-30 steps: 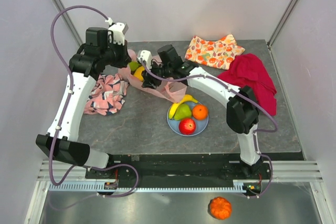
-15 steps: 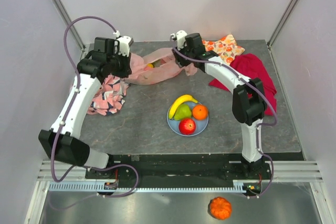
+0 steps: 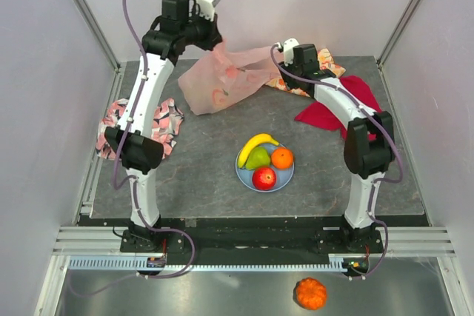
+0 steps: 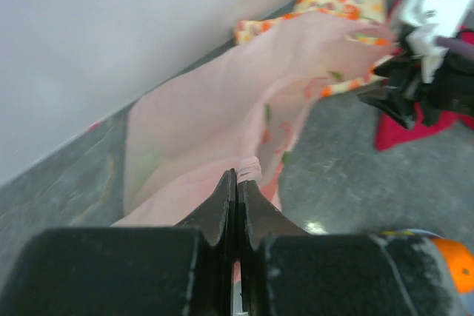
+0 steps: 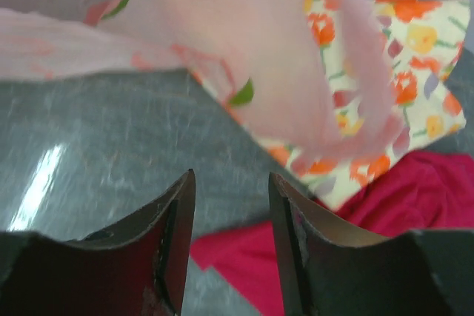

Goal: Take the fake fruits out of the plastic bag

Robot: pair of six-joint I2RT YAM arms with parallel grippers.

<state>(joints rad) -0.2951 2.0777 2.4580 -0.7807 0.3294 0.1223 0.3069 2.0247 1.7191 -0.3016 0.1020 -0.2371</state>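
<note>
Currently I have the left gripper [image 4: 237, 183] closed tight. Its two fingers are pressed together with a fold of the plastic bag [image 3: 222, 79] pinched between the tips, and in the left wrist view the pink film spreads out beyond them. Taking the blue plate [image 3: 287, 175] as my mark, the bag is held up on the far side of it, toward the back wall and a little to the left, well apart from the plate. One end of the bag runs rightward toward the right gripper [image 5: 229, 179]. That gripper's fingers stand apart with nothing between them. In the right wrist view the bag's edge hangs beyond and above the fingertips, and through the gap I see grey table [image 5: 96, 153] and some of the red cloth. Reddish and green marks show on the film, but I cannot tell whether any fruit is inside. On the plate four fruits sit close together: the banana [image 3: 255, 142] at the far left, the pear [image 3: 258, 159] just nearer, the orange [image 3: 281, 157] on the right, and the red apple [image 3: 264, 177] at the near edge. Beyond the plate to the right, the fruit-print cloth [image 5: 415, 57] shows behind the bag's end. The red cloth [image 3: 329, 112] lies just beside it, nearer the plate. A pink-and-black cloth [image 3: 169, 120] lies left of the plate, well apart.
</note>
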